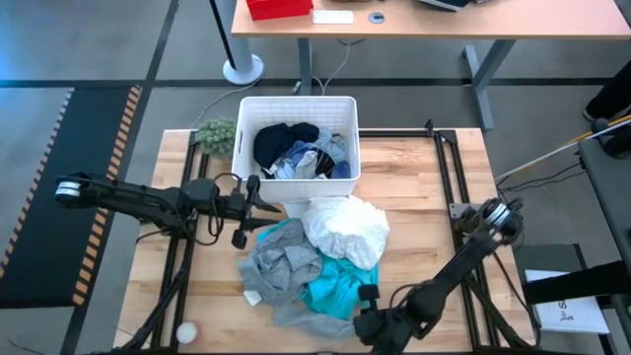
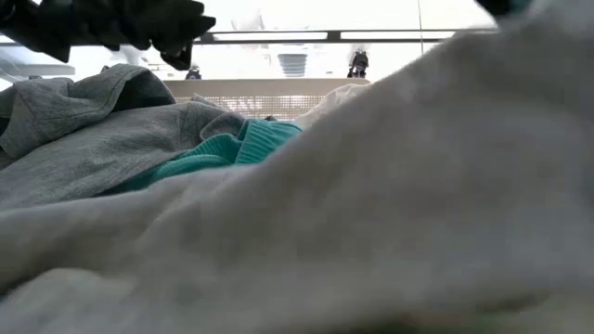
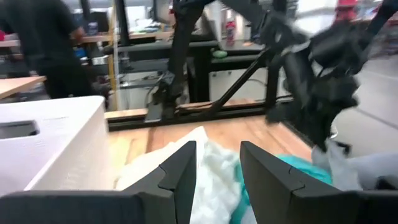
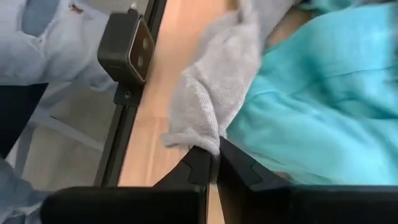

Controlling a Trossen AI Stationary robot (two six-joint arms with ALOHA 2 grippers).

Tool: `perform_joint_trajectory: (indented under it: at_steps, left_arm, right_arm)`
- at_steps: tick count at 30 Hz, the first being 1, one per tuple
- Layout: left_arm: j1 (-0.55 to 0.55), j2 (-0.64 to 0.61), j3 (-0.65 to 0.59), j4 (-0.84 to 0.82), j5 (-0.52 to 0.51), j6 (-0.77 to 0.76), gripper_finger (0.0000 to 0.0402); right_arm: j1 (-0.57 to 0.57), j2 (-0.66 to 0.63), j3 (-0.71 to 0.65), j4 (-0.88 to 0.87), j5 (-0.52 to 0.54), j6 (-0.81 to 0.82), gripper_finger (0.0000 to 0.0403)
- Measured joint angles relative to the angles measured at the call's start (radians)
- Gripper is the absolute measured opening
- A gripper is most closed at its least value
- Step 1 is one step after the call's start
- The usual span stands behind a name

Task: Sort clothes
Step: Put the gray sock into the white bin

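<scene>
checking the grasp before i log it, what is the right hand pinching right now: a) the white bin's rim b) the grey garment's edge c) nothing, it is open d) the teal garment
b: in the right wrist view the right hand has its fingers shut on a corner of the grey garment, with the teal garment lying beside it, not between the fingers.

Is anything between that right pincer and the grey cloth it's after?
No. The right pincer is already shut on the edge of the grey garment, beside the teal piece; nothing sits between them.
</scene>
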Motion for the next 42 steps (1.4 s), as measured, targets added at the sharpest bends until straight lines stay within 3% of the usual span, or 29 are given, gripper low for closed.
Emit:
perform_joint_trajectory:
  at_steps: [8,13,20,23,26,30,36,42]
  left_arm:
    - [0.000,0.000,0.000,-0.006,-0.016,0.052,0.0113]
    - [0.000,0.003,0.000,-0.006,-0.017,0.054,0.0113]
    - [0.000,0.004,0.000,-0.011,-0.017,0.080,0.0113]
    - [0.000,0.004,0.000,-0.011,-0.027,0.100,0.0113]
    - [0.000,0.004,0.000,-0.011,-0.054,0.120,0.0113]
    - [0.003,0.003,0.000,-0.010,-0.068,0.141,0.0113]
    - [0.003,0.003,0.000,-0.010,-0.083,0.165,0.0113]
    - [0.004,0.003,0.000,-0.006,-0.095,0.198,0.0113]
  right_arm:
    - [-0.024,-0.283,0.000,-0.069,0.075,-0.124,0.0000]
    - [-0.071,-0.464,0.010,-0.067,0.246,-0.274,0.0000]
    - [-0.240,-0.601,0.112,-0.065,0.480,-0.510,0.0000]
    - [-0.346,-0.617,0.176,-0.019,0.519,-0.634,0.0000]
    - [-0.459,-0.615,0.241,0.064,0.493,-0.779,0.0000]
    - [-0.624,-0.580,0.342,0.137,0.379,-0.897,0.0000]
    - [-0.835,-0.475,0.489,0.120,0.139,-0.864,0.0000]
    - [-0.974,-0.307,0.622,-0.016,0.003,-0.777,0.0000]
